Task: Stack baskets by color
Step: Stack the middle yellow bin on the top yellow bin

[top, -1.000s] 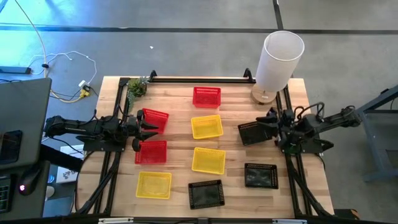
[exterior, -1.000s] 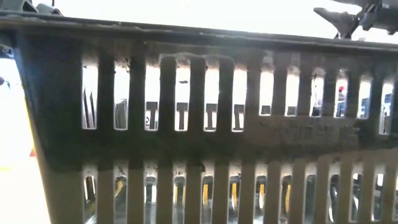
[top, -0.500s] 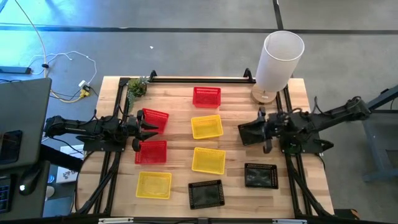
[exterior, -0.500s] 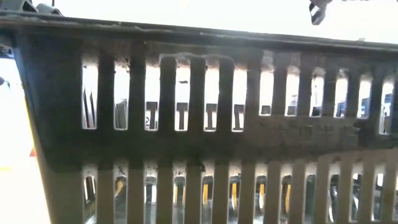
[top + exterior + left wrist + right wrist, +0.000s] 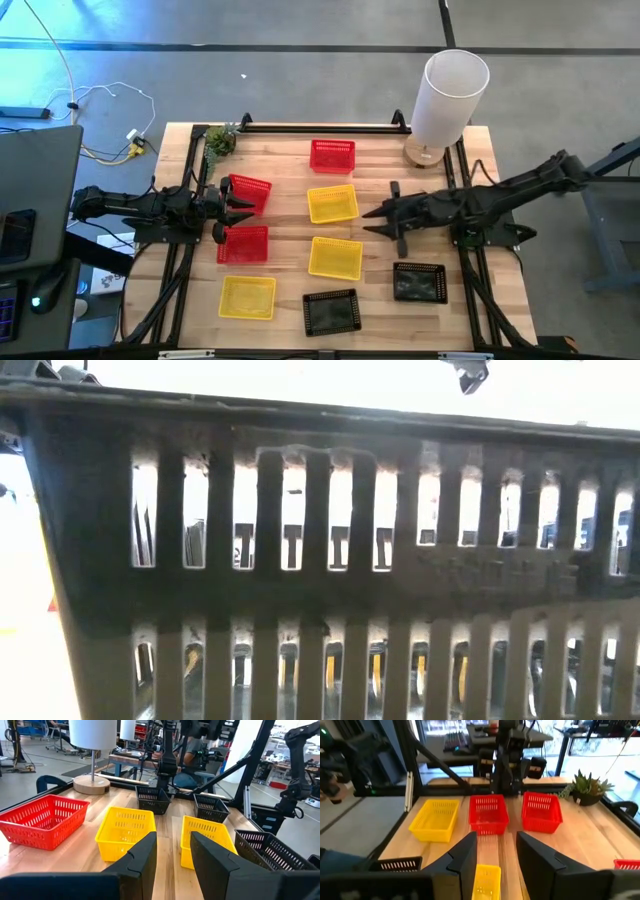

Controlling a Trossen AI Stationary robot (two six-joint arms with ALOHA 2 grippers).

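Nine mesh baskets lie apart on the wooden table. Red ones sit at the far middle (image 5: 332,155) and at the left (image 5: 249,192) (image 5: 243,244). Yellow ones lie in the middle (image 5: 332,203) (image 5: 335,257) and near left (image 5: 247,296). Black ones lie near the front (image 5: 331,311) (image 5: 419,282); a third (image 5: 152,799) is mostly hidden under my right arm in the high view. My right gripper (image 5: 375,218) (image 5: 495,860) hangs open above the table's middle right. My left gripper (image 5: 235,212) (image 5: 175,860) waits open between the two left red baskets.
A tall white cylinder (image 5: 450,95) stands at the far right corner and a small green plant (image 5: 220,138) at the far left corner. A dark rail (image 5: 320,127) runs along the far edge. The front black basket's wall (image 5: 320,560) fills the low view.
My right gripper has reached from the table's right edge toward its middle, passing over the black basket at the middle right. No basket has moved.
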